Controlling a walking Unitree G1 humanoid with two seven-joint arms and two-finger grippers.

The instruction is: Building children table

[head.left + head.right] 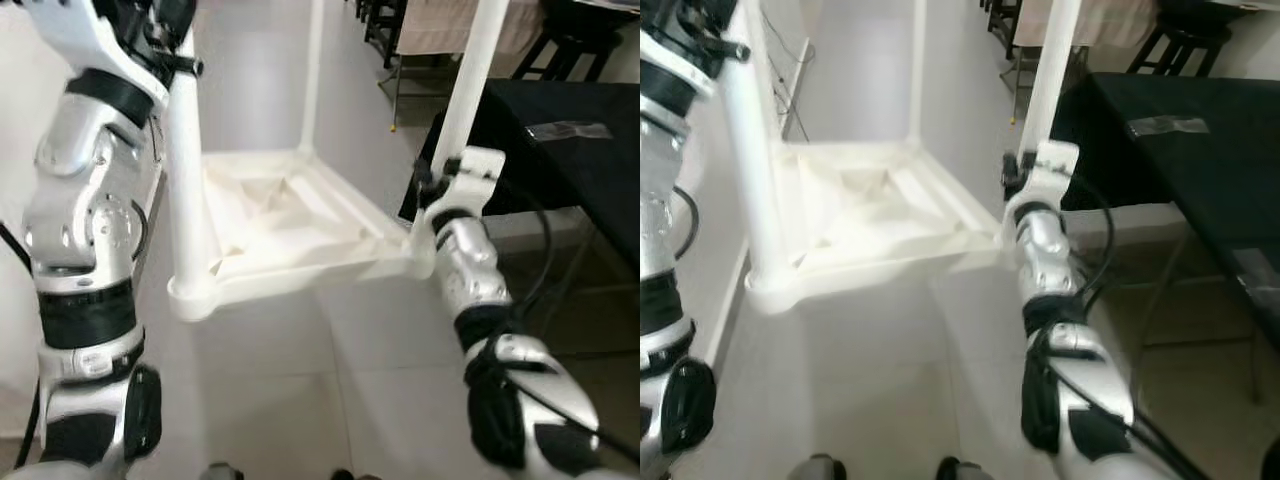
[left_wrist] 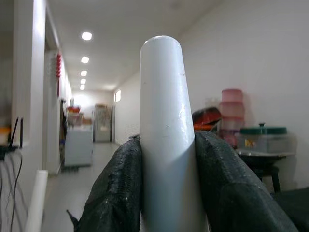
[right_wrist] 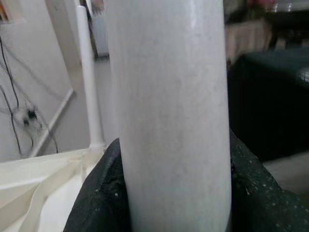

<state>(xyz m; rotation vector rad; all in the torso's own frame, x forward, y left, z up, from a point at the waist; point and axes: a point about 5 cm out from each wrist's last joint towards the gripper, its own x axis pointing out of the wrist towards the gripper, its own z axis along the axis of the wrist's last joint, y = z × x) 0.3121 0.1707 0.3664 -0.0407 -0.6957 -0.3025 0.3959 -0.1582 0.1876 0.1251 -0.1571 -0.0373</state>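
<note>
Gripping white legs of the upturned kids table [image 1: 290,230]: left claw [image 2: 166,193] and right claw [image 3: 174,193]. Black-draped worktop [image 1: 570,150] beside it; leg tops cut off.

I have both silver arms raised in front of me. My left arm rises steeply with its forearm close to upright, and the left pincer [image 2: 166,193] sits high, its two black fingers [image 2: 116,193] pressed against either side of a white table leg [image 2: 166,121]. My right arm reaches forward and up, wrist slightly bent, and the right pincer [image 3: 169,193] is clamped on another white leg [image 3: 169,96].
</note>
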